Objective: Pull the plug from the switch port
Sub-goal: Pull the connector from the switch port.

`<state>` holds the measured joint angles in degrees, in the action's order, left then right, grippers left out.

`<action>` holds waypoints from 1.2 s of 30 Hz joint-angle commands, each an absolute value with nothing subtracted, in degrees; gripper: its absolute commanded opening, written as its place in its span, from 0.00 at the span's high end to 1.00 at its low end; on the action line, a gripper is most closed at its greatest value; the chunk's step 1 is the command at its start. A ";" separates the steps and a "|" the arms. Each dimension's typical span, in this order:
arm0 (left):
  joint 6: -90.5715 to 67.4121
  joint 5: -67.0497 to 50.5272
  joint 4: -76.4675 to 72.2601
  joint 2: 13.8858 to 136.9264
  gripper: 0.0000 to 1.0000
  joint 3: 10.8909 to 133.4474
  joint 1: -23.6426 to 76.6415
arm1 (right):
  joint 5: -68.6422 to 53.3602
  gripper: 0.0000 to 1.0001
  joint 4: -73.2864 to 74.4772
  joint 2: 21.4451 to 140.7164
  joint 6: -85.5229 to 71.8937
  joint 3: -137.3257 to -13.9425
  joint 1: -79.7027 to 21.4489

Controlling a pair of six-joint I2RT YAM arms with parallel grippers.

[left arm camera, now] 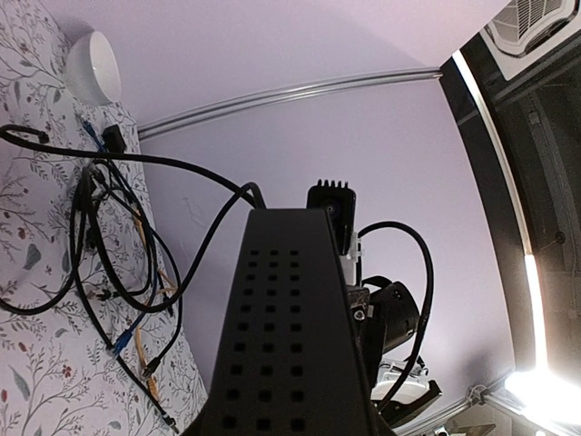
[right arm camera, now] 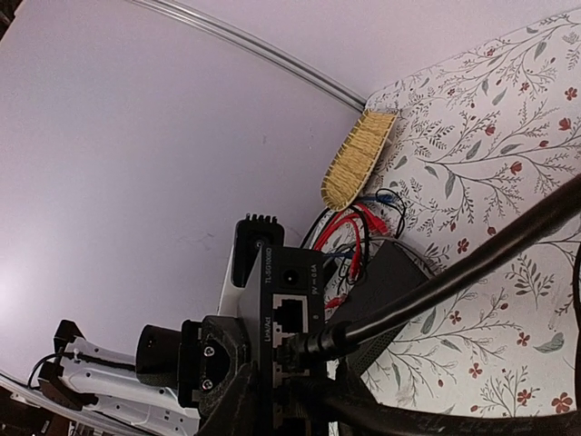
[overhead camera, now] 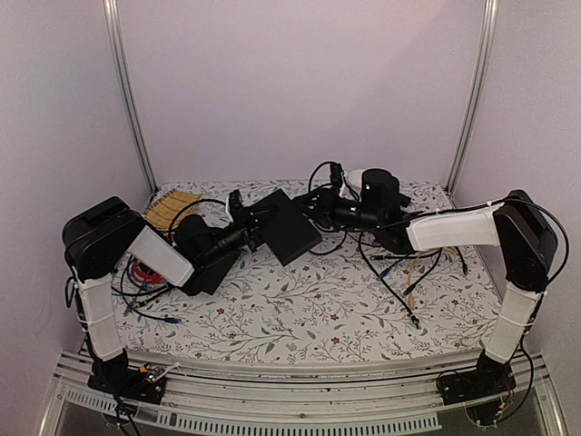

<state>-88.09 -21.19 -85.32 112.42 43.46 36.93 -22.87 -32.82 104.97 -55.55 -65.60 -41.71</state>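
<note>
Matte black switch (overhead camera: 289,229) sits left of centre over the bench (overhead camera: 300,318), between the two arms. Left tool (overhead camera: 247,234) is closed on its near end. In the left wrist view the perforated casing runs straight out from the camera, and the fingers themselves are hidden beneath it. Whether the far corner rests on the bench cannot be told.

Right tool (overhead camera: 320,207) is at the socket edge of the switch. In the right wrist view the port face fills the lower centre. The plug (right arm camera: 295,347) is seated in a socket, and its thick black cable (right arm camera: 454,272) runs off to the upper right. Dark finger shapes flank the plug at the bottom edge. Jaws look narrowed, but whether they clamp the plug cannot be told.

Surface:
- The bench carries a white cloth printed with leafy sprigs and small red flowers.
- Loose black and orange cables (overhead camera: 408,263) lie tangled to the right.
- Red and blue cables (overhead camera: 138,271) lie by the left arm.
- A straw basket (overhead camera: 172,207) lies at the back left corner.
- A white dome (left arm camera: 91,68) is at the back.

Room: pale lilac walls, with aluminium rails (overhead camera: 127,91) running up the corners.
</note>
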 commanded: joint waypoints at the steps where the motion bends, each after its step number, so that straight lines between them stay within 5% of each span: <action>1: -87.83 -21.45 -90.22 109.88 1.00 45.13 37.44 | -24.77 0.76 -37.34 105.74 -56.19 -65.36 -41.72; 25: -87.80 -21.62 -90.44 110.47 1.00 45.62 37.67 | -27.96 0.97 -41.22 107.51 -58.48 -64.65 -41.06; 36: -87.63 -21.11 -90.70 110.37 1.00 45.09 37.70 | -27.57 0.98 -41.88 107.58 -58.75 -64.06 -41.05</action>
